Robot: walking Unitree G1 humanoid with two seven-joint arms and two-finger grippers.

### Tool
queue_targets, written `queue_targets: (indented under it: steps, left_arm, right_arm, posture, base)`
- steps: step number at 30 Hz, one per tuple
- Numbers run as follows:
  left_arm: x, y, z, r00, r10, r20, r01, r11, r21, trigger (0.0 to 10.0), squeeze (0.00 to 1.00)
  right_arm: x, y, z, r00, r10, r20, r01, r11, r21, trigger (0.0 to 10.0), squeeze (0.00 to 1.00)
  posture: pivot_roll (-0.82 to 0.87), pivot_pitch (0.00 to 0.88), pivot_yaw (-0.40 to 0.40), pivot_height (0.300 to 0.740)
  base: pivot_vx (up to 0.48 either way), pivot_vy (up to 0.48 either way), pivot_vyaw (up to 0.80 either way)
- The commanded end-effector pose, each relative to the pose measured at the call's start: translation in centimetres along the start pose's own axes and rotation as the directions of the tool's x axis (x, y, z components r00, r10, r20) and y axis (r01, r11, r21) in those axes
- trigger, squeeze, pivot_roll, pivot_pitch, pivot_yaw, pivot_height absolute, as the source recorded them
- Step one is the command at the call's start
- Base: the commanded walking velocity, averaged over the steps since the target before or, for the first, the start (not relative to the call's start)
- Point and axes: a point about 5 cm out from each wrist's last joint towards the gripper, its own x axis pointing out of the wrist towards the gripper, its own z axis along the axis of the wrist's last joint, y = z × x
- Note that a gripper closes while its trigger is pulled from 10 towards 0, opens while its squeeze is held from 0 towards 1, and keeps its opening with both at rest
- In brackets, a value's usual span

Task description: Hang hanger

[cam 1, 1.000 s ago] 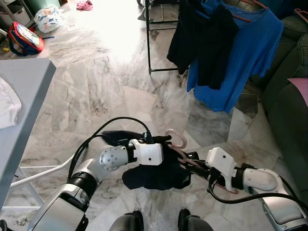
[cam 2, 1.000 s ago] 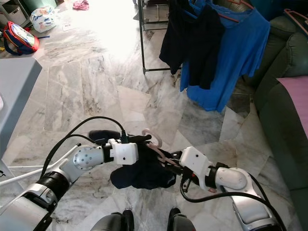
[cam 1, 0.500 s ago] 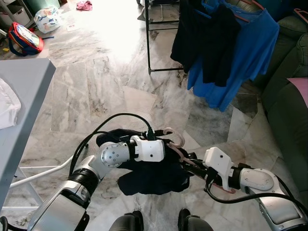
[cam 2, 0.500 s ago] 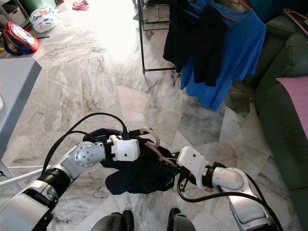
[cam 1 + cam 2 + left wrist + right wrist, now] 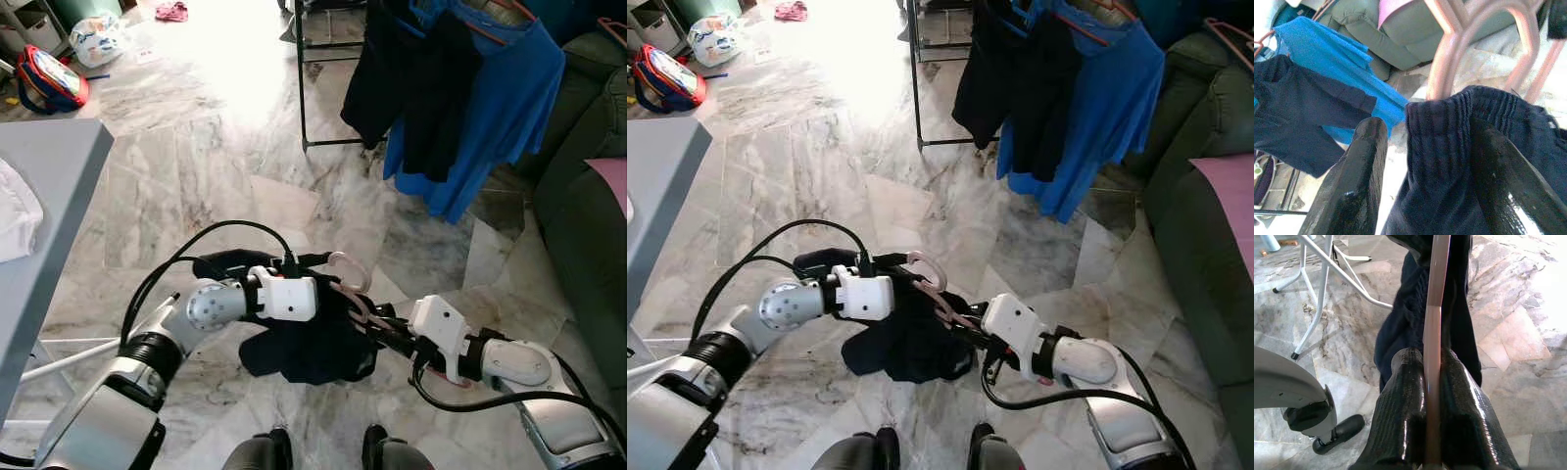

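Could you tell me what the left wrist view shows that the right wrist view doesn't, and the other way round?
Left wrist view: the left gripper straddling the ribbed collar of the dark garment, the pink hanger branching above it, and behind, the blue shirt, a hung dark garment and the green sofa.

Right wrist view: the right gripper shut on a thin pink hanger bar, white metal legs and the robot's foot on the marble floor.

Both: the pink hanger and the dark garment draped on it.
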Motion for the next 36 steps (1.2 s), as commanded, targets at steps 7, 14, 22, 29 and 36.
queue_targets:
  steps: [7, 14, 22, 29, 36]
  left_arm:
    - [-2.0, 0.9, -1.9, 0.992, 0.012, -0.123, -0.014, 1.000, -0.014, 10.0, 0.00]
    - [-2.1, 1.0, -2.1, 0.989, -0.003, -0.145, 0.001, 1.000, -0.011, 10.0, 0.00]
    - [-2.8, 2.3, -2.6, 0.983, 0.055, -0.173, -0.064, 0.997, -0.048, 10.0, 1.00]
    - [-3.0, 0.9, -3.0, 0.983, 0.015, -0.186, -0.027, 0.998, -0.063, 10.0, 1.00]
    - [-2.5, 0.1, -2.7, 0.987, -0.050, -0.153, 0.036, 0.995, -0.092, 10.0, 1.00]
  right_arm:
    - [-0.8, 0.0, 0.0, 1.000, 0.006, 0.006, -0.006, 1.000, -0.030, 10.0, 0.00]
    - [-0.9, 0.1, 0.1, 1.000, 0.004, 0.010, -0.004, 0.999, -0.037, 10.0, 0.00]
    - [-1.1, 0.1, -0.2, 1.000, -0.011, -0.003, 0.011, 0.999, -0.048, 10.0, 0.00]
    - [-1.3, -0.1, -0.3, 0.999, -0.042, -0.012, 0.041, 0.997, -0.071, 10.0, 0.00]
    - [-1.2, -0.9, -0.2, 0.996, -0.090, -0.006, 0.089, 0.991, -0.105, 10.0, 0.00]
  posture:
    - [0.00, 0.243, 0.061, 0.740]
    - [-0.01, 0.244, 0.064, 0.740]
    - [-0.01, 0.248, 0.061, 0.740]
    - [-0.02, 0.252, 0.054, 0.740]
    - [-0.02, 0.255, 0.052, 0.740]
  base:
    - [0.000, 0.000, 0.00]
    - [0.000, 0.000, 0.00]
    - [0.000, 0.000, 0.00]
    - [0.000, 0.000, 0.00]
    - [0.000, 0.000, 0.00]
